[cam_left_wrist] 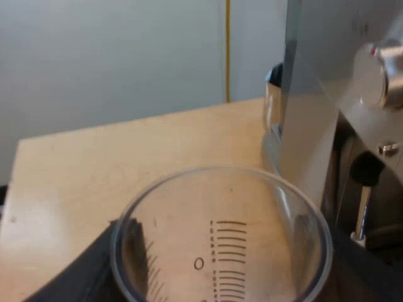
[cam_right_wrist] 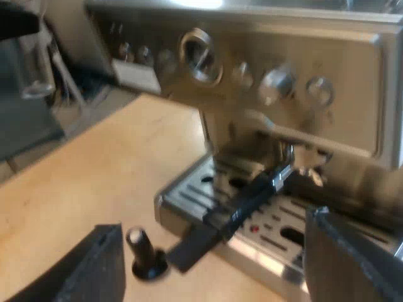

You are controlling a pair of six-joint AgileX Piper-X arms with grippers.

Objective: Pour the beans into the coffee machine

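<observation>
In the left wrist view, our left gripper (cam_left_wrist: pixel 217 267) is clamped on the measuring glass (cam_left_wrist: pixel 252 201), with a dark finger pressed against the wall on each side. The glass is upright, low over the wooden table (cam_left_wrist: pixel 126 163) and just beside the side wall of the espresso machine (cam_left_wrist: pixel 315 94), not above its top. No beans show in the clear part we see, and its bottom is hidden. We therefore cannot tell whether the pour is done. If beans remain, we judge the lift and tip into the hopper are left.

In the right wrist view, our right gripper (cam_right_wrist: pixel 214 251) is spread wide and holds nothing. It faces the machine's front, where the holder's dark handle (cam_right_wrist: pixel 252 195) juts out over the drip tray (cam_right_wrist: pixel 189 182). A black-knobbed tamper (cam_right_wrist: pixel 146 255) stands on the table between the fingers.
</observation>
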